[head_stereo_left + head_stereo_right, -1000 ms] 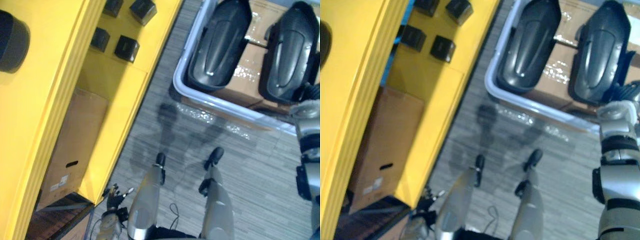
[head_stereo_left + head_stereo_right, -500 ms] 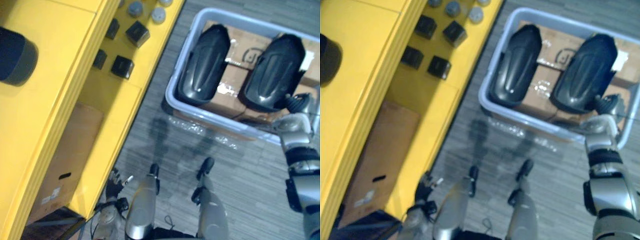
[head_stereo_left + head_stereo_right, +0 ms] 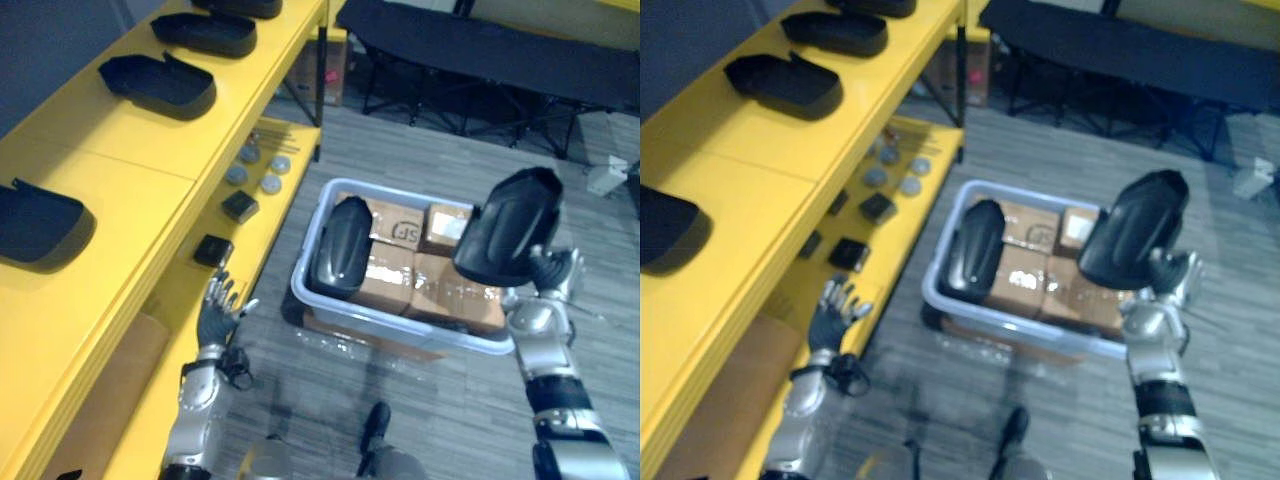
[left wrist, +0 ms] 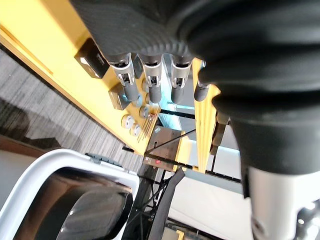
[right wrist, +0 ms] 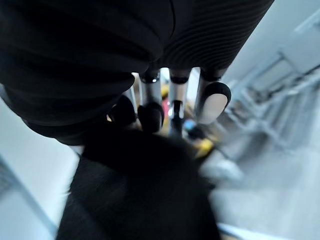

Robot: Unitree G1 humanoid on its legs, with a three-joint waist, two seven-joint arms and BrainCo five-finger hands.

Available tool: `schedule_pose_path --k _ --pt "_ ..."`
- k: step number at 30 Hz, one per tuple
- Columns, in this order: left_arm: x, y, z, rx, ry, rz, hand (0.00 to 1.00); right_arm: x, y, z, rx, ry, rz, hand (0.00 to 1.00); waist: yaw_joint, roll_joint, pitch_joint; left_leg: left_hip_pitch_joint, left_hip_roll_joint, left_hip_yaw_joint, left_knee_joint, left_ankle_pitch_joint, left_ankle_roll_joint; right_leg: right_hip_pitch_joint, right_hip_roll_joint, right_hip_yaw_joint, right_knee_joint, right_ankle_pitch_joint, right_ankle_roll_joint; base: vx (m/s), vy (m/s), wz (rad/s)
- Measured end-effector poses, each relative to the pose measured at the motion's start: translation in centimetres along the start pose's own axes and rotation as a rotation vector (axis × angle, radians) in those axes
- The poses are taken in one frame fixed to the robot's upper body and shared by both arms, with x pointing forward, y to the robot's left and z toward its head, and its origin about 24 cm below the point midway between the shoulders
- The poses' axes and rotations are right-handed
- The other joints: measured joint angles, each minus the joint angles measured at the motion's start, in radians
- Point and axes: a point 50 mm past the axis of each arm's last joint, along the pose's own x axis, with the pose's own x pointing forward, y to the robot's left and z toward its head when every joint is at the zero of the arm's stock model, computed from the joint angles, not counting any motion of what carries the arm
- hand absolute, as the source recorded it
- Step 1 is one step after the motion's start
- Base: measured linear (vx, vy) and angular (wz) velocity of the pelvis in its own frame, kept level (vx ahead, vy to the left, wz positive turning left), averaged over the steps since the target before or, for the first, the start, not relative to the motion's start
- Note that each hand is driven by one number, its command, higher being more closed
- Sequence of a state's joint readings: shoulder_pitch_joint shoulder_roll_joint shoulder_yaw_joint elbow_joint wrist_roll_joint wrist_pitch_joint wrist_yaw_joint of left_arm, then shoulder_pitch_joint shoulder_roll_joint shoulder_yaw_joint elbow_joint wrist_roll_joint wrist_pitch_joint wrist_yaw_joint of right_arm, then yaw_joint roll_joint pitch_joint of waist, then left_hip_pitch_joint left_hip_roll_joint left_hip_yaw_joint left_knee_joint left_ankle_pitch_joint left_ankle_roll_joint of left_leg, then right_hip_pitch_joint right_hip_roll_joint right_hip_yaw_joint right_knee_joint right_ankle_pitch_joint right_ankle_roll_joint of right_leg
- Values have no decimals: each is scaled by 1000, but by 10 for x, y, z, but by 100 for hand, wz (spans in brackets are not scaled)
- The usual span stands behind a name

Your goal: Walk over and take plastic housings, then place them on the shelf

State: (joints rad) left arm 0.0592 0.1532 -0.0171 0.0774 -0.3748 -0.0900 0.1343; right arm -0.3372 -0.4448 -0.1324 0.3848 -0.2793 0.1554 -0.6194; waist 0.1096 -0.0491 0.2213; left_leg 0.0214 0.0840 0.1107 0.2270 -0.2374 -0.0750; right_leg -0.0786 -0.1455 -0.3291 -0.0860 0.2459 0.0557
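Nearest us, left of the bin (image 3: 395, 333), our left hand (image 3: 218, 312) hangs empty with its fingers straight and spread, just beside the lower board of the yellow shelf (image 3: 130, 150). At the bin's right end our right hand (image 3: 550, 278) pinches a black plastic housing (image 3: 508, 228) by its lower end, and the shell stands up above the bin's rim, clear of it.

We judge the grip to be the weak point. One hand holds a long, smooth shell by one end, so the shell may swing or slip as we turn and drop onto the bin or the floor. The shelf lies across the bin from this hand, so the housing must be carried over the bin. A low path could clip the rim or the shelf's edge, and the left hand could catch that edge too.

The bin holds a second housing (image 3: 340, 245), domed side up at the left end, on cardboard boxes (image 3: 405, 280) that cover the bottom. Left of the bin, the lower board carries small black boxes (image 3: 213, 250). Above and farther left, the shelf's top holds a row of shelved housings (image 3: 160, 83), hollow side up.
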Motion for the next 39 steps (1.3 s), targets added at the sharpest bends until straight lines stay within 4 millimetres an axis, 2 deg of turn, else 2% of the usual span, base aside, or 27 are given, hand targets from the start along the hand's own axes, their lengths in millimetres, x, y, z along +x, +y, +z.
schedule_pose_path --k 3,5,10,13,17,20,29,33,34,39 --pt "2 2 -4 15 64 0 0 -8 -2 21 40 -150 -4 100 -16 -2 -41 24 5 17 -11 3 -3 9 6 1 -5 -18 -1 -13 -52 -16" --pt "6 -1 -1 55 71 -36 0 -11 -4 26 45 -213 0 100 -17 -1 -65 31 9 30 -11 3 -5 12 10 3 -5 -25 -8 -18 -15 -13" --pt "32 -11 29 184 44 -176 0 -23 3 50 90 -428 62 100 -44 -9 -97 49 12 43 -27 13 -19 14 13 2 -5 -26 -12 -40 -20 -10" --pt "44 -22 33 203 51 -232 0 -30 10 55 101 -480 123 100 -59 -8 -99 50 13 48 -27 13 -20 13 13 0 -5 -25 -15 -10 -5 -5" --pt "47 -31 32 209 57 -266 0 -34 15 55 82 -495 155 100 -70 -8 -99 53 17 53 -32 13 -20 9 13 0 -5 -19 -23 23 8 -4" --pt "47 -31 29 206 82 -266 0 -36 17 54 74 -521 162 100 -70 -7 -99 65 17 58 -46 14 -21 10 15 2 -5 -14 -17 49 15 -6" --pt "48 -25 11 197 207 -257 0 -56 19 76 151 -779 185 100 -73 -10 -101 64 -7 52 -48 15 -17 9 -3 -1 -6 9 -4 15 16 1" --pt "47 -25 5 199 249 -254 0 -67 19 87 196 -879 187 100 -70 -23 -110 43 -18 47 -31 14 -8 -2 -16 -1 -6 12 -1 -51 -4 3" --pt "46 -25 0 199 275 -255 0 -71 19 92 214 -911 195 100 -70 -28 -114 34 -17 46 -20 12 -7 -5 -15 -2 -6 0 -13 -51 -27 0" --pt "41 -39 -12 121 329 -295 0 -81 21 99 243 -980 222 100 -73 -29 -114 29 -11 43 -10 11 -9 -4 -10 -12 -6 -11 -19 -24 -18 1"
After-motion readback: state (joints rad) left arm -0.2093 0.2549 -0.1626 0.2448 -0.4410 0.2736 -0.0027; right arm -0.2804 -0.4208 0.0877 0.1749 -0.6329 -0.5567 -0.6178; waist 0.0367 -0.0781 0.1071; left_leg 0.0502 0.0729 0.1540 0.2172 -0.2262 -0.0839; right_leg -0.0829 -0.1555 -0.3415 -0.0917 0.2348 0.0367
